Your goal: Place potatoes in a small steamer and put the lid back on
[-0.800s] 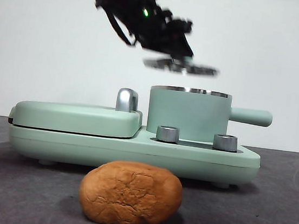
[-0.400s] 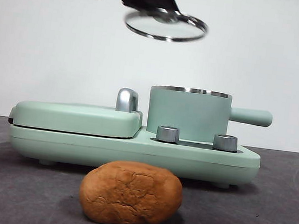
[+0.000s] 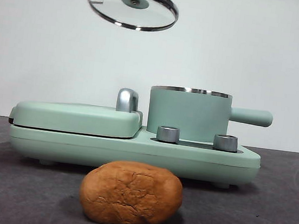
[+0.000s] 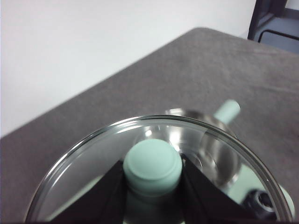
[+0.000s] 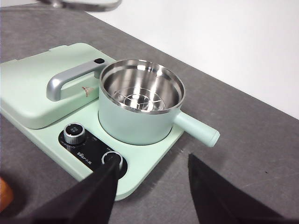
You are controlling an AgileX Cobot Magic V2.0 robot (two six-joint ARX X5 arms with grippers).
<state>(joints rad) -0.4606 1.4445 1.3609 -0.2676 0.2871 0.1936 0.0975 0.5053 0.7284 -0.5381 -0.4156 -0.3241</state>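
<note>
Counted: one potato (image 3: 130, 194), one small steamer (image 3: 188, 114), one lid (image 3: 133, 6), two steel dials (image 3: 168, 134) on the appliance base (image 3: 134, 151), one closed grill plate (image 3: 77, 117) with chrome handle (image 3: 127, 99). Potato lying on the grey worktop (image 3: 268, 214) just in front of the base, apart from it; in the right wrist view only an orange sliver (image 5: 4, 196) at the frame edge. Steamer seated on the base beside the grill plate, uncovered, stubby side handle (image 3: 251, 116) pointing away from the grill; inside, bare steel wall and a wire rack (image 5: 139, 101), no contents. Lid held high in the air, tilted, above the grill-plate side and well clear of the steamer; arm above it mostly cut off by the top of the front view. Left tool (image 4: 152, 175) closed on the lid's green knob (image 4: 152, 164), one black jaw pressed to each side; jaw tips hidden behind knob and glass. Right tool (image 5: 152, 179) empty, jaws partly open, hovering over the worktop near the dial side of the base; not identifiable in the front view.
</note>
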